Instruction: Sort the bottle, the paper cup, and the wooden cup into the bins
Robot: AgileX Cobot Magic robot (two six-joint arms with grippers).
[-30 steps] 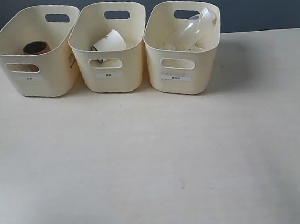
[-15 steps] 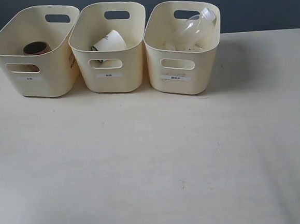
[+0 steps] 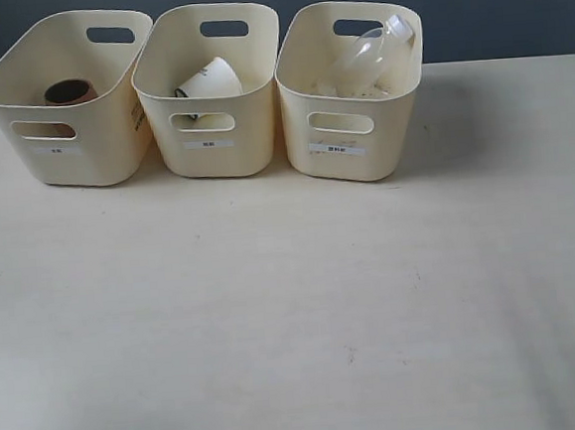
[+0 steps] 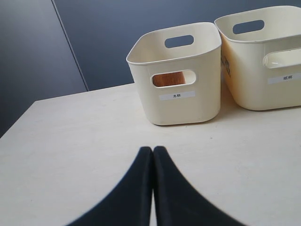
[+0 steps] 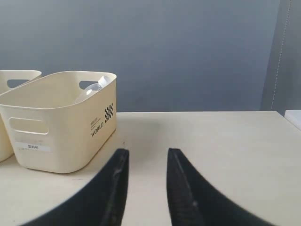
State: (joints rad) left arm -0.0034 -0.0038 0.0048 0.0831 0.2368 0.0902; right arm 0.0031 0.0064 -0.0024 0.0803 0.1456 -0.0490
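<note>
Bottle [image 3: 370, 57]: you find it inside the right bin [image 3: 355, 155], lying tilted with its white cap raised toward the rim at about 1 o'clock; the clear body rests against the inner wall. In the right wrist view only the cap end of the bottle [image 5: 96, 85] shows above that bin's rim [image 5: 56, 136], whose side carries a checkered mark and the word WORLD.

Paper cup [image 3: 207, 80]: it lies on its side in the middle bin [image 3: 213, 151], its mouth turned toward 8 o'clock.

Wooden cup [image 3: 69, 92]: it stands upright in the left bin [image 3: 69, 157], its dark mouth facing up. In the left wrist view you see its brown wall [image 4: 168, 79] through the front handle cutout of that bin [image 4: 178, 106], above a small white label; the middle bin [image 4: 273, 70] stands just beside it.

All three bins sit in a row along the table's [image 3: 295, 304] far edge, at 12 o'clock from its centre, neighbours touching or nearly so.

Left gripper [image 4: 153, 151]: its two dark fingers meet at the tips, jaws together on nothing, above bare table near the left bin.

Right gripper [image 5: 147, 153]: its fingers stand apart with a clear gap, holding nothing, with the right bin at about 10 o'clock.
</note>
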